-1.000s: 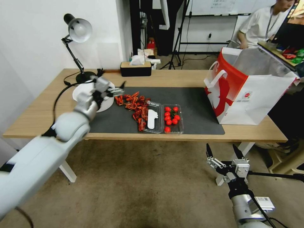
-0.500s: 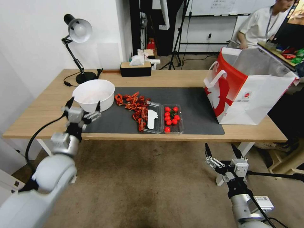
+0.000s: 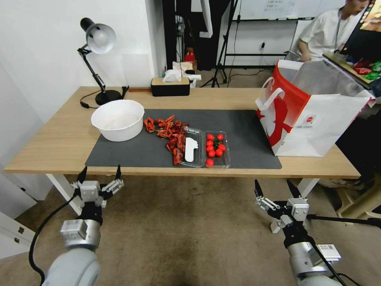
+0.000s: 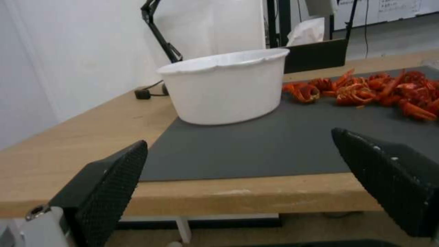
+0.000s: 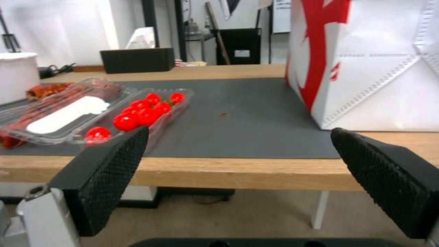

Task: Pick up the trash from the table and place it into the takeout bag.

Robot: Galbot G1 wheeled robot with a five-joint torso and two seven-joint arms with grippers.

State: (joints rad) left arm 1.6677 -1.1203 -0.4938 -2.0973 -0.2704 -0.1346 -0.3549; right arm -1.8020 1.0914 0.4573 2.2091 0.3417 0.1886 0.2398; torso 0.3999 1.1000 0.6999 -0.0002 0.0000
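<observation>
1. Head view puts the trash at frame centre on the table [image 3: 59, 145] — a white bowl [image 3: 118, 119] at centre left, a heap of red shells [image 3: 168, 133] beside it, and an open clear clamshell tray [image 3: 201, 149] with red tomatoes [image 3: 214, 147] in its right half.
2. All of these lie on the dark grey mat [image 3: 238, 135]; the shells touch the tray's left half.
3. At the right of the frame the takeout bag [image 3: 317, 123] stands upright on the table's right end, mouth open, its base overlapping the mat's edge.
4. Lower left, the left gripper [image 3: 99, 174] is held in front of the table's front edge — fingers spread, holding nothing.
5. Lower right, the right gripper [image 3: 275, 188] sits likewise in front of the edge, fingers apart and empty.
6. Upper left, a desk lamp [image 3: 97, 39] stands behind the bowl; a black tissue box [image 3: 170, 85] sits at the table's far edge.
</observation>
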